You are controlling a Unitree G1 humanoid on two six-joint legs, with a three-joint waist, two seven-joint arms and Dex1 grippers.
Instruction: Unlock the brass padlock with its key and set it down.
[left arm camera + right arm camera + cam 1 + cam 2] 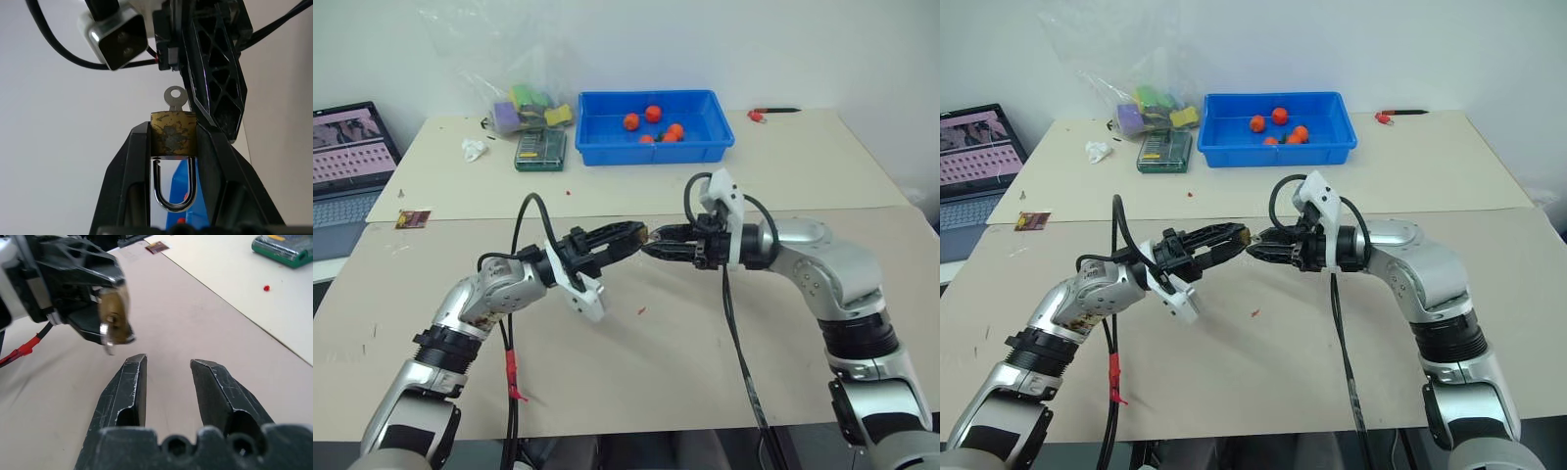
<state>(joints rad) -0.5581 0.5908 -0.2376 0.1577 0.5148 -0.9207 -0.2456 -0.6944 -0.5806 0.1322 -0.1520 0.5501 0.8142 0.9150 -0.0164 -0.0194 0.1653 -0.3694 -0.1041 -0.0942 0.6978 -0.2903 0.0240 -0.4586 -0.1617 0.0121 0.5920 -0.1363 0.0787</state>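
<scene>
Left gripper (173,147) clamps the small brass padlock (172,134), whose thin silver key (175,98) juts straight toward the right gripper (167,364), jaws parted and empty just beside it.

plain white wall (724,44) behind. two beige tabletops butted together, near one (636,372) and far one (822,162). open laptop (347,157) off the left edge on a lower surface. blue bin (651,142), clear plastic bag (514,83), green case (540,149) on the far top.
</scene>
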